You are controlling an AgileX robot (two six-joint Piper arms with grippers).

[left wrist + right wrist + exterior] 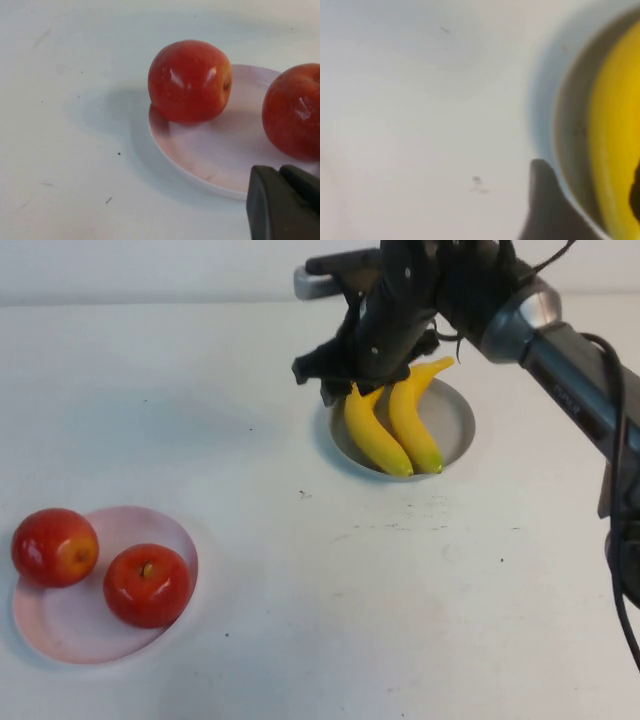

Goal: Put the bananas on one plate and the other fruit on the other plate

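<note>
Two yellow bananas (372, 433) (410, 420) lie side by side on the grey plate (455, 420) at the back right. My right gripper (345, 390) hovers over the far end of the left banana, jaws apart. In the right wrist view one finger stands outside the plate rim (570, 125), the other past the banana (615, 125), with a gap showing. Two red apples (55, 546) (147, 585) sit on the pink plate (80, 625) at the front left. My left gripper (285, 200) is outside the high view; it is shut and empty beside the pink plate (210, 150) and apples (189, 81) (295, 110).
The right arm (560, 350) reaches in from the right edge over the back of the white table (300, 570). One apple overhangs the pink plate's left rim.
</note>
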